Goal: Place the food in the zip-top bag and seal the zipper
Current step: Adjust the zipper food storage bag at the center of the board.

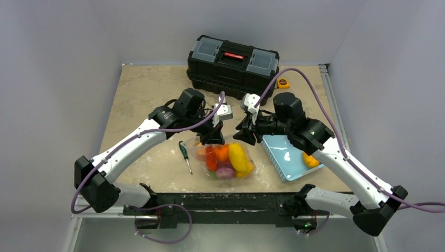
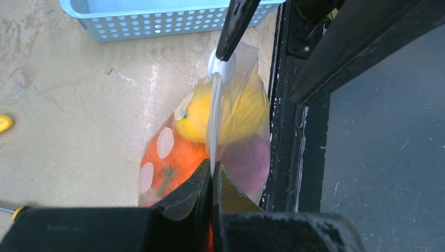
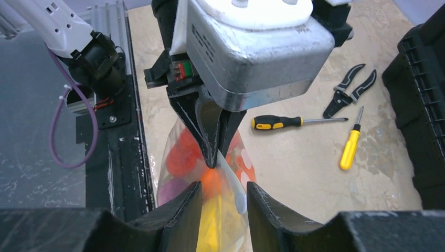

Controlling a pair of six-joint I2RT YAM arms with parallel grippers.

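Most of the food (image 1: pixel 231 157) is packed in the zip-top bag (image 2: pixel 157 157) at the counter's (image 1: pixel 147 94) near middle. Its zipper (image 2: pixel 212 131) is clenched by the left jaws, and the right jaws are spread astride it. Sealing is judged in hand: the right jaws should be shut and drawn along.

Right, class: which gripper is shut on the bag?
The left gripper: its jaws pinch the bag by its edge, while the right gripper stands open around it.
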